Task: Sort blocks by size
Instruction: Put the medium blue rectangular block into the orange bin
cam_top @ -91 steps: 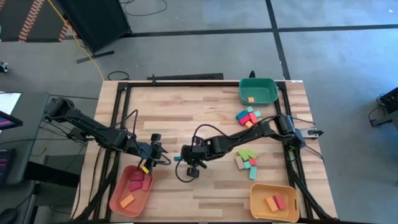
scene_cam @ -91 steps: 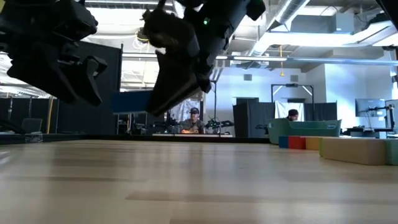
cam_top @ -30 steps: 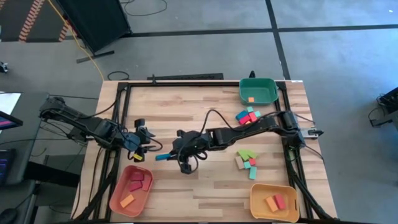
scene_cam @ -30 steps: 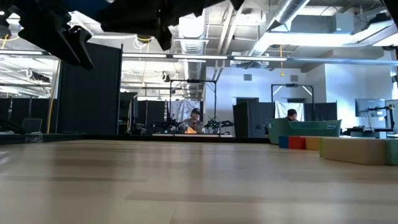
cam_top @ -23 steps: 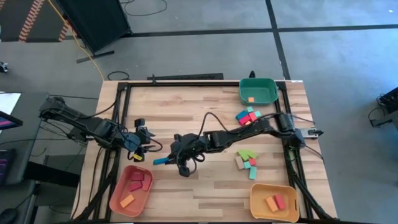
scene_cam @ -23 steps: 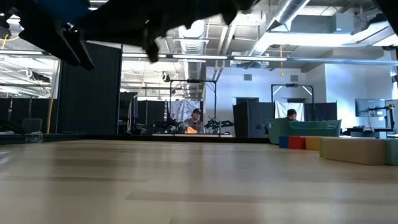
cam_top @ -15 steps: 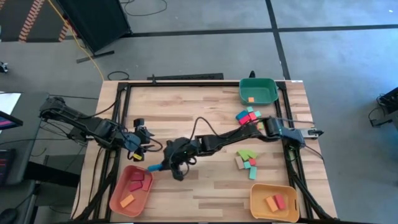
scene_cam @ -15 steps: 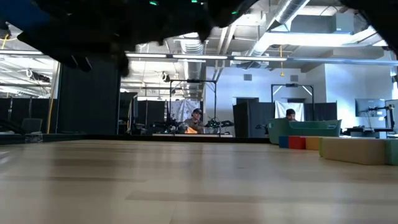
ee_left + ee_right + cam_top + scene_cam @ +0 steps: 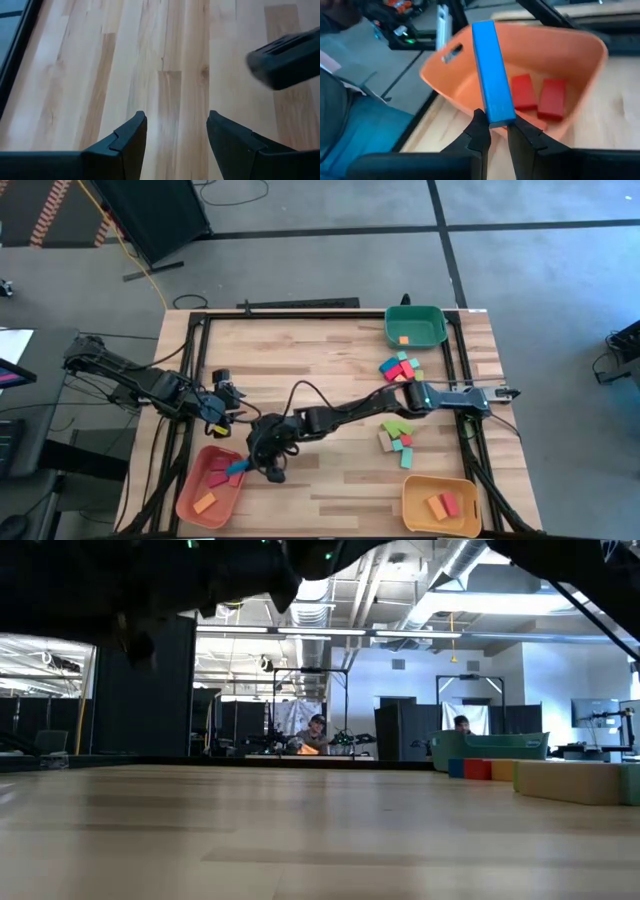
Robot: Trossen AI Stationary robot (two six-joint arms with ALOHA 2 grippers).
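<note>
right end effector (image 9: 495, 131): pinching a long blue bar (image 9: 492, 70) by one end, bar poking forward over the salmon tray's (image 9: 580, 45) rim | two red blocks (image 9: 539, 97) lie in the tray just beyond | left end effector (image 9: 176, 131): spread, holding nothing, above bare worktop (image 9: 170, 60) beside the tray

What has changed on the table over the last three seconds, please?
The right hand, shut on the blue bar, has carried it from mid-table across to the salmon tray. The left hand has drawn back a little, open and empty. The loose blocks and the other trays have stayed put.
</note>
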